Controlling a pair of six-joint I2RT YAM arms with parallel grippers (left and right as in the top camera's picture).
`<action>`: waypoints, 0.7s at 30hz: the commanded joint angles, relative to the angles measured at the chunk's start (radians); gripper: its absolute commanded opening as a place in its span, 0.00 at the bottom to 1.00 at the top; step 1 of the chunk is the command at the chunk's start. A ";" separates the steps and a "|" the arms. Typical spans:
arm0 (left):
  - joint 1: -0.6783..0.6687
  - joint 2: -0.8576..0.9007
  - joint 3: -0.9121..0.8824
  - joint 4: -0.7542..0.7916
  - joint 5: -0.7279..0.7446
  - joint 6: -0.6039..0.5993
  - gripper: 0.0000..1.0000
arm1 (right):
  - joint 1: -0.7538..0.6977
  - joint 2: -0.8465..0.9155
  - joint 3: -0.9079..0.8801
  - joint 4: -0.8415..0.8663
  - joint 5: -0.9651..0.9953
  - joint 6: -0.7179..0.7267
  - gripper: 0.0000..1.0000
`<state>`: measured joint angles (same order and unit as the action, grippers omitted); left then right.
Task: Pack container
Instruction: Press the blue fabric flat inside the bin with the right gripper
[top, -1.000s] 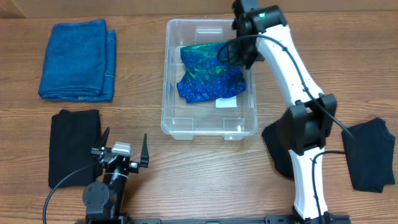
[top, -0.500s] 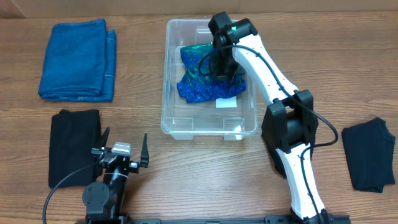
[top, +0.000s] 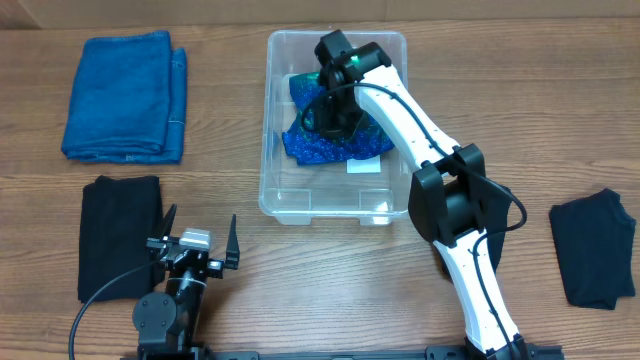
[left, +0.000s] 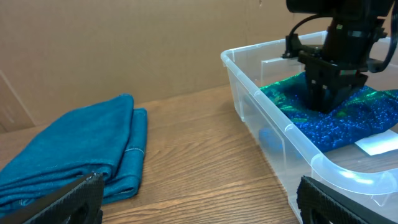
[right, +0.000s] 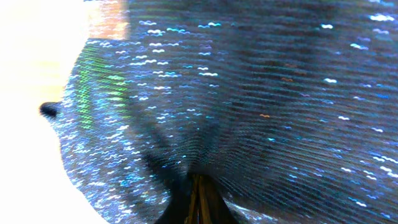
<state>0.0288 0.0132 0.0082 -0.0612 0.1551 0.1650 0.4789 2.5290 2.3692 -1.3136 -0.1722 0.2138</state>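
Pinching the cloth (top: 305, 146) tight with the right gripper (left: 328, 106) down in the tub (top: 266, 120), prob to pack it flat. Got the left gripper (top: 200, 226) parked wide open, out of the way.

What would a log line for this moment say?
right gripper: shut on shiny blue cloth, inside container | left gripper: open, empty

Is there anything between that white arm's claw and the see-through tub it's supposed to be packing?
Nothing visible stands in the way. The right gripper is down inside the container, below its rim, with its fingers closed on the shiny blue-green cloth that lies in it.
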 joint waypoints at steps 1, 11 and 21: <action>0.005 -0.009 -0.003 -0.002 -0.006 0.014 1.00 | 0.020 0.007 0.004 0.032 -0.074 0.008 0.04; 0.005 -0.009 -0.003 -0.002 -0.006 0.014 1.00 | -0.005 -0.036 0.108 -0.025 0.051 -0.003 0.07; 0.005 -0.009 -0.003 -0.002 -0.006 0.014 1.00 | -0.116 -0.057 0.137 -0.032 0.223 0.027 0.07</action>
<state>0.0288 0.0132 0.0082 -0.0612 0.1551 0.1650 0.3992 2.4844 2.5134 -1.3659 0.0116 0.2314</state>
